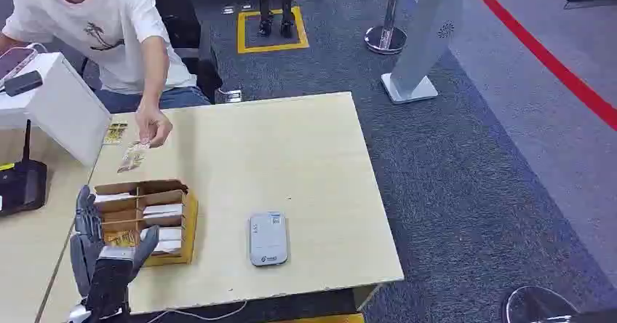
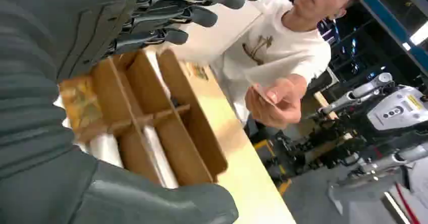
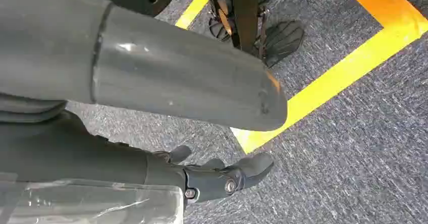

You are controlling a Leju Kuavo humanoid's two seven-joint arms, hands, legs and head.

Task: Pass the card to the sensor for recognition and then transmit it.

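From the head view: left hand [image 1: 98,246] raised over the compartmented cardboard card box [image 1: 145,221] at the table [image 1: 291,148] edge, fingers apart, holding nothing. Grey card sensor [image 1: 268,238] lying just beside the box, untouched. Person's hand [image 1: 153,126] reaching in with a card [image 1: 133,156] beyond the box.

At the left wrist: fingers [image 2: 171,17] spread above the box, thumb wide, cards standing in the compartments.

At the right wrist: right hand [image 3: 202,176] hanging over carpet, fingers loosely apart, nothing held.

Barely begun, by the look of it: no card picked, scan and handover both left.
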